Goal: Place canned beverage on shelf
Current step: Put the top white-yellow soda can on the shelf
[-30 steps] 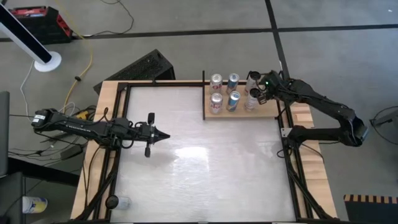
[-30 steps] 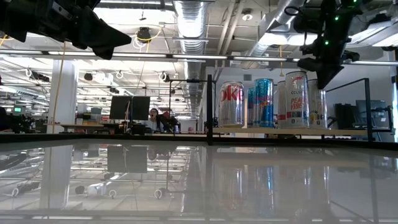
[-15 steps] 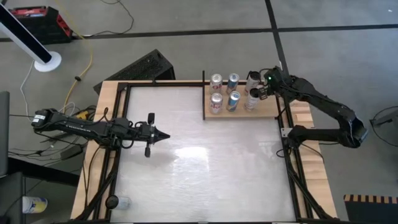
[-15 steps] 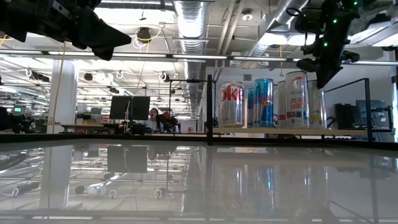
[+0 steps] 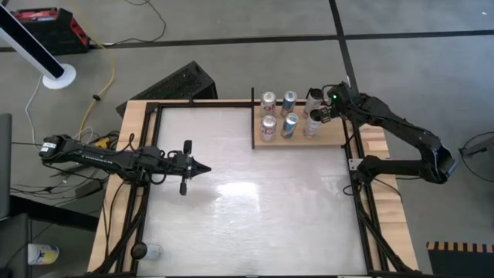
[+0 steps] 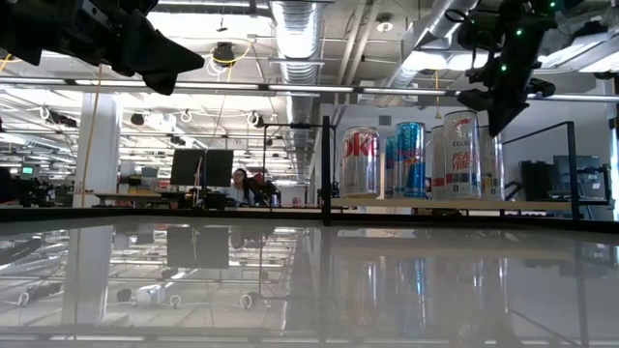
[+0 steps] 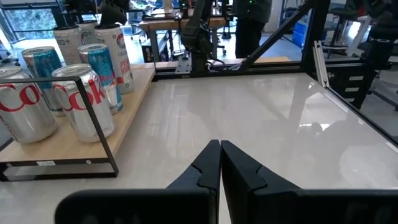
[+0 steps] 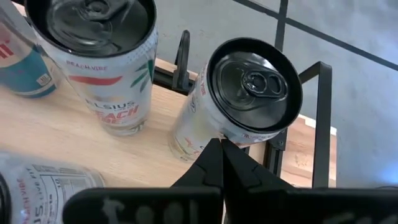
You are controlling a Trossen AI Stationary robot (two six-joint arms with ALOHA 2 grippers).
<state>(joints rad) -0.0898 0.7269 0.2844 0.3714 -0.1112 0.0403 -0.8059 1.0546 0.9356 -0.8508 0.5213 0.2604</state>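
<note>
The shelf (image 5: 336, 140), a light-brown board with black rails, stands at the table's far right. Several cans stand upright on it in two rows: red-and-silver cans (image 5: 268, 126), blue cans (image 5: 289, 123) and white cans (image 5: 310, 125). My right gripper (image 5: 317, 114) is shut and hovers over the shelf's right end, its tips by the top of a white can (image 8: 249, 93) beside a Peach Vibe can (image 8: 102, 62). My left gripper (image 5: 207, 167) is shut and empty above the table's left middle; it also shows in the left wrist view (image 7: 220, 147). My right gripper's shut fingertips (image 8: 214, 152) come slanting down from above at the near rim of the white can's top (image 8: 230, 134). I cannot tell whether they touch it. The can stands upright on the shelf.
Black rails (image 5: 254, 116) bound the shelf's ends, and one (image 8: 320, 124) stands close behind the white can. A can stands at the near left corner. The white tabletop (image 5: 247, 201) lies between the arms. People sit in the room beyond (image 6: 247, 184).
My right gripper has moved slightly toward the table's far side. The cans stand as before.
</note>
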